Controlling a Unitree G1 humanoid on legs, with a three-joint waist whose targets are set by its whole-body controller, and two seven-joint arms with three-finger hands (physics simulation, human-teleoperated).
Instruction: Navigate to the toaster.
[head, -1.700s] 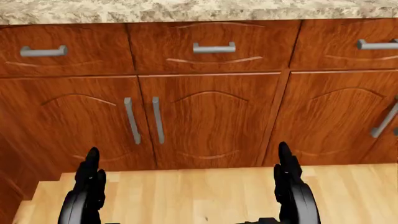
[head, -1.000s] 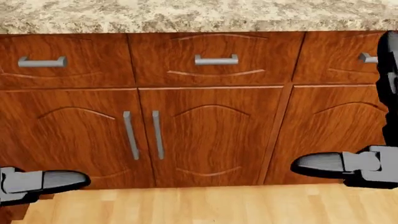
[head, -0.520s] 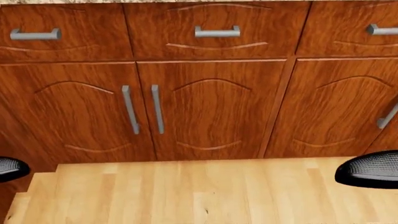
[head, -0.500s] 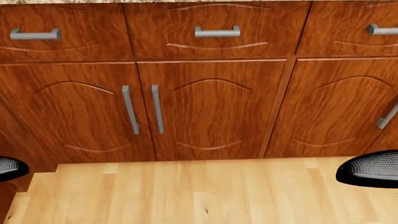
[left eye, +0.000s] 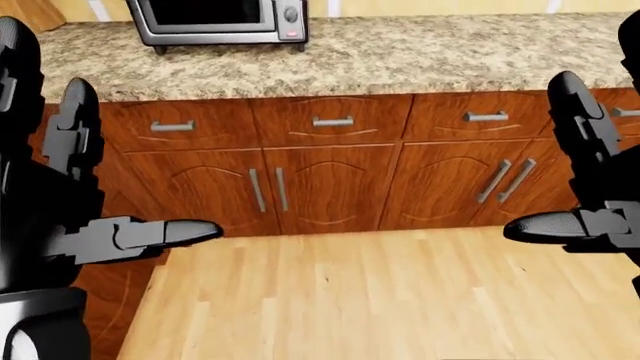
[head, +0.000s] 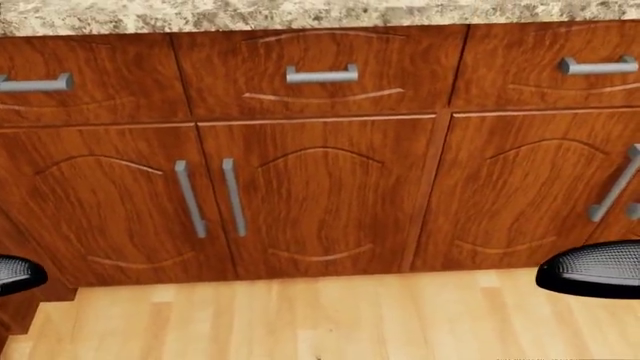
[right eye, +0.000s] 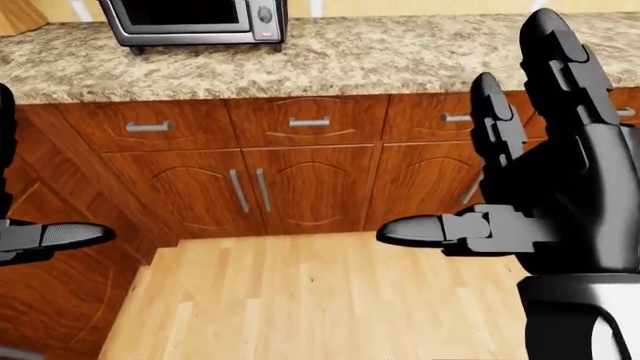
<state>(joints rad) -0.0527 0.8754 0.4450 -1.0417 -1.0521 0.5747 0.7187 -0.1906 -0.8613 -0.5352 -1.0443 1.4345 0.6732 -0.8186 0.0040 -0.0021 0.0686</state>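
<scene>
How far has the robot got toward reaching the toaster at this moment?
Done: it stands facing the reddish-brown wooden cabinets under the speckled granite countertop. In hand: both hands, left hand and right hand, are open and empty. Left: the toaster, a silver oven-like appliance, sits at the top left of the left-eye view.

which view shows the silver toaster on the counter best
The left-eye view: the silver toaster sits at top left on the granite counter, with door, knob and feet visible. The right-eye view crops it slightly more. The head view shows cabinet doors but no toaster.
</scene>
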